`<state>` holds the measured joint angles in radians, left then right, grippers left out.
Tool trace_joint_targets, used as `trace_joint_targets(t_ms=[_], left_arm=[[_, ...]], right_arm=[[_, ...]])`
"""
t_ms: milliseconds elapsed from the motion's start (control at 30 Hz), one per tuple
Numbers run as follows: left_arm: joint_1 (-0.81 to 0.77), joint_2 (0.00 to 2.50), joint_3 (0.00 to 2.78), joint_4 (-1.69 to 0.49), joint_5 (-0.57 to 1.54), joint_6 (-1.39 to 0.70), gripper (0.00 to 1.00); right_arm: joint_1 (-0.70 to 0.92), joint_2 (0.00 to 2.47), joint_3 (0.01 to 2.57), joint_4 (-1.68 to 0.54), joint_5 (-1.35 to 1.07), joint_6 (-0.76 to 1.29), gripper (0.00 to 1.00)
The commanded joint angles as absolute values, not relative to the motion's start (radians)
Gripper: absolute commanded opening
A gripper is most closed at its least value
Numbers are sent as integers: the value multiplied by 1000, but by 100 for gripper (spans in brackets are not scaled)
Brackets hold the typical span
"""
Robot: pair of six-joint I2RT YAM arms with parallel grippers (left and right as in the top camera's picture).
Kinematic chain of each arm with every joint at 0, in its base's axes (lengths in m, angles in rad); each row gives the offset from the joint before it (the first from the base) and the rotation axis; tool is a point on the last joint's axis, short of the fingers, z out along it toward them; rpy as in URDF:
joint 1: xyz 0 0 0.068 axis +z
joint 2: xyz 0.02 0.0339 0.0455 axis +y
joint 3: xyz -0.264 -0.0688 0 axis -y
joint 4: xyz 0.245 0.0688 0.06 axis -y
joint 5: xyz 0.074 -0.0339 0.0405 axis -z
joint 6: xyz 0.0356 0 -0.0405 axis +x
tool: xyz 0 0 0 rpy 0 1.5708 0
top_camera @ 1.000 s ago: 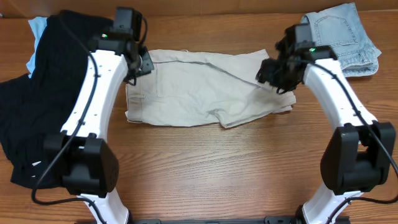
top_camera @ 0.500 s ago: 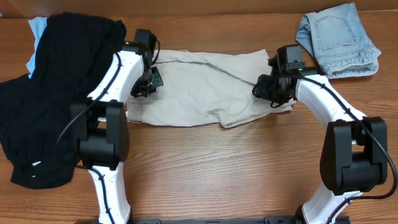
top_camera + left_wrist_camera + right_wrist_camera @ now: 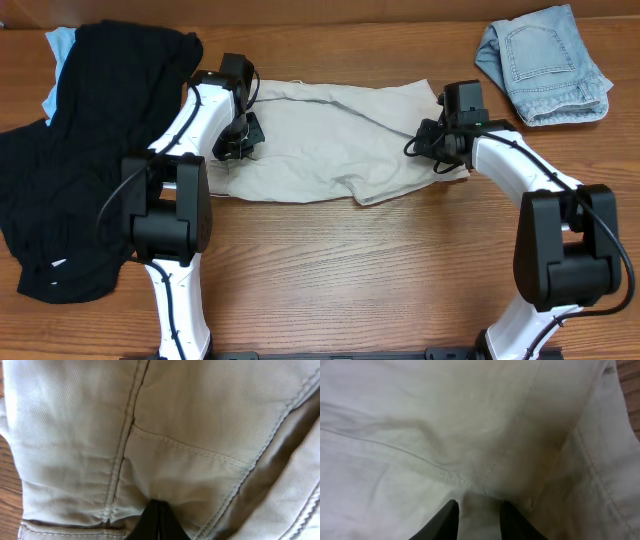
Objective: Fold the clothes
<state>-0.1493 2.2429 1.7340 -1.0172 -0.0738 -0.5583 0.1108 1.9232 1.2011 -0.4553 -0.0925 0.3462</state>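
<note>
While the khaki shorts (image 3: pixel 330 150) lie flat mid-counter (image 3: pixel 350 270), long axis left to right, the left pincer (image 3: pixel 158 521) looks pressed together on the waistband end, and the right pincer (image 3: pixel 476 516), slightly spread, probably pinches fabric at the leg end.

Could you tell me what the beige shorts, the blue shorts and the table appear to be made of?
The beige shorts look like matte cotton twill: fine diagonal weave and stitched seams show up close. The blue shorts appear to be faded denim, with a patch pocket. The table looks like wood or wood-grain laminate, slightly glossy; which one is unclear.
</note>
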Motion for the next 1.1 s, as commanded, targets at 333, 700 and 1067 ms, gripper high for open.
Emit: trace_joint_targets(t_ms=[333,700,1067], left_arm=[[-160,2285,1724,-982,-51,-591,5],[-160,2285,1724,-982,-52,-591,6],[-131,2277,1852,-1119,-87,-471,41]], right_arm=[[105,2042,1196,-141,-40,421,32],[102,2042,1294,216,-16,420,52],[101,1937,1662,-501,-115,257,95]])
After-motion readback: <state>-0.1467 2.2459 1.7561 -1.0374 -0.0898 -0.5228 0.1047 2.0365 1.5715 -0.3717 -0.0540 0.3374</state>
